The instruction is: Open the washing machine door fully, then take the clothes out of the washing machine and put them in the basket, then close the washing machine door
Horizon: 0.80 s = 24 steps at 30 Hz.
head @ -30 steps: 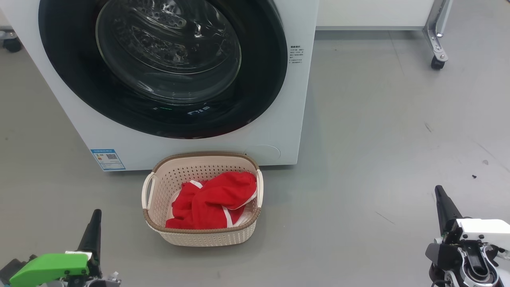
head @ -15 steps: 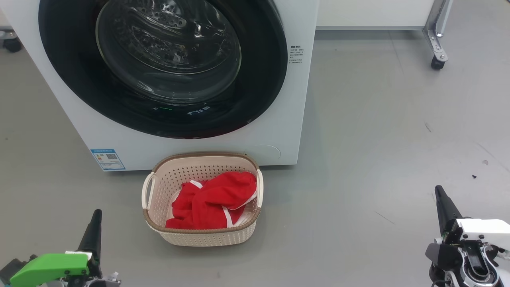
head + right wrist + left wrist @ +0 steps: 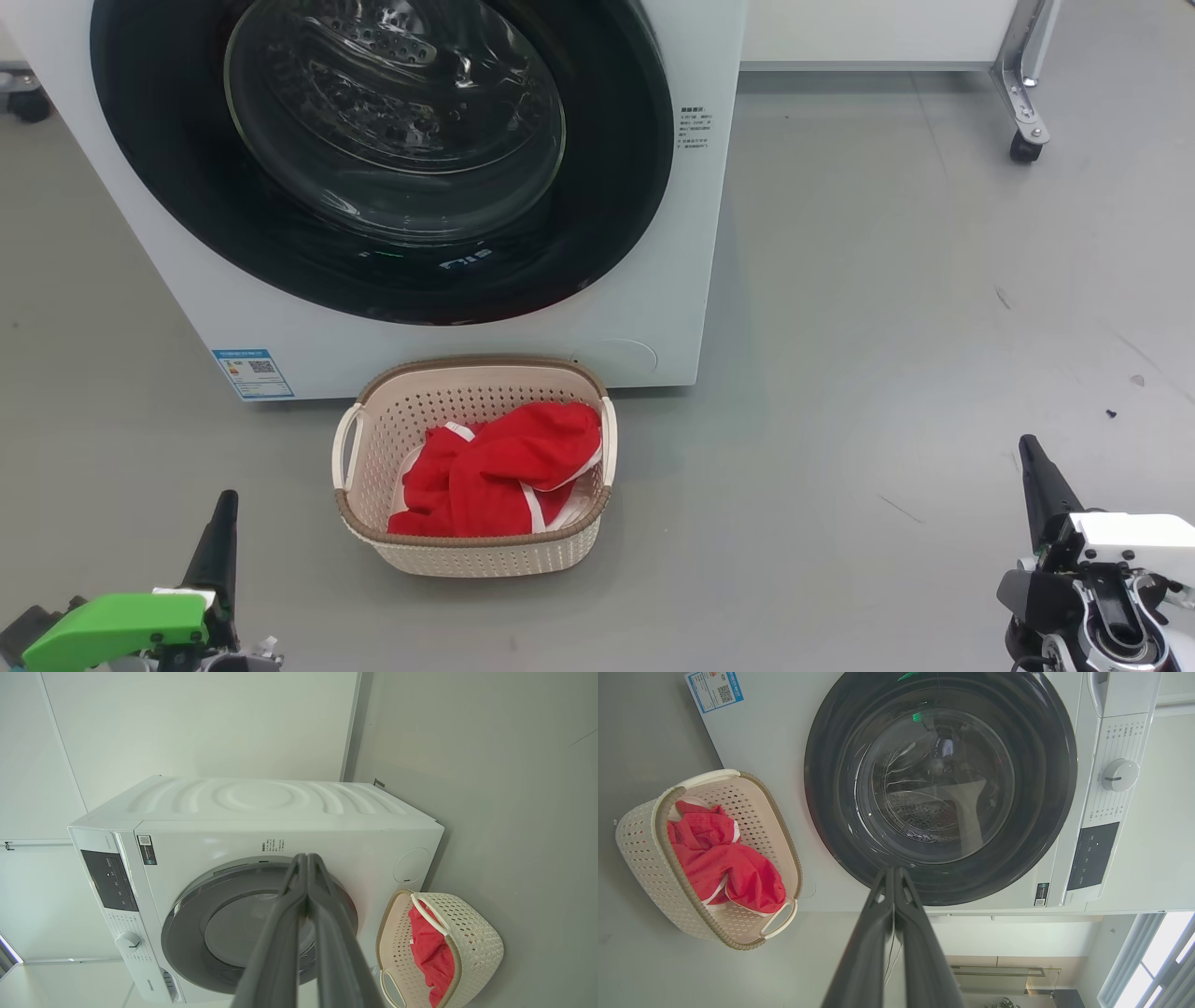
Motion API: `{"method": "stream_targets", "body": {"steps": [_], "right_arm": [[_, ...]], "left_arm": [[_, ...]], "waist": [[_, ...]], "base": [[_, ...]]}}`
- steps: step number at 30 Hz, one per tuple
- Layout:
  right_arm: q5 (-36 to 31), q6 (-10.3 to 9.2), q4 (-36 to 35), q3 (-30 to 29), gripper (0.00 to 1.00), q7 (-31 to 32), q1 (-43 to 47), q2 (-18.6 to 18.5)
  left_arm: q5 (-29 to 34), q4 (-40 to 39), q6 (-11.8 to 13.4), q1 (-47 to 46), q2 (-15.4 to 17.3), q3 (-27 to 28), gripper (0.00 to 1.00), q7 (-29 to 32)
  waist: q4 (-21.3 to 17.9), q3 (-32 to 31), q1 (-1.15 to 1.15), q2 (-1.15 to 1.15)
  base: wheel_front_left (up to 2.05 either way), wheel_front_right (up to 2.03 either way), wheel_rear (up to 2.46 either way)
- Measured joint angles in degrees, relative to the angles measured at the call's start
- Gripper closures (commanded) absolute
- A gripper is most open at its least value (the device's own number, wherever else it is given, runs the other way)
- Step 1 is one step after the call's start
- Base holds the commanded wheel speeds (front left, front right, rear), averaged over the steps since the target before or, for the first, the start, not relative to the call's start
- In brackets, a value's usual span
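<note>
The white washing machine (image 3: 653, 280) stands ahead with its black-rimmed door (image 3: 616, 187) flush against the front; steel drum shows through the glass. The door (image 3: 941, 788) also faces me in the left wrist view and the door (image 3: 219, 933) in the right wrist view. Red clothes (image 3: 495, 471) with white trim lie in the cream basket (image 3: 485, 555) on the floor before the machine. My left gripper (image 3: 224, 499) rests low at the lower left, shut and empty. My right gripper (image 3: 1027, 443) sits at the lower right, also shut, holding nothing. Both are well short of the basket.
Grey floor (image 3: 887, 327) spreads to the right of the machine. A wheeled metal leg (image 3: 1024, 112) of a white cabinet stands at the back right. Another caster (image 3: 28, 103) shows at the far left. The control panel and dial (image 3: 1119, 775) sit on the machine's front.
</note>
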Motion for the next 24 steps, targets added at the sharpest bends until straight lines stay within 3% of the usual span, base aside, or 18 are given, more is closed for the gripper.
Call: {"method": "stream_targets", "body": {"steps": [24], "right_arm": [[-0.01,0.01,0.02,-0.15,1.0,0.01,-0.01,0.09]], "left_arm": [[0.01,0.01,-0.01,-0.06,-0.03,0.24,1.0,0.01]], "waist": [[0.0,0.0,0.0,0.0]], "base": [[0.0,0.0,0.0]]}}
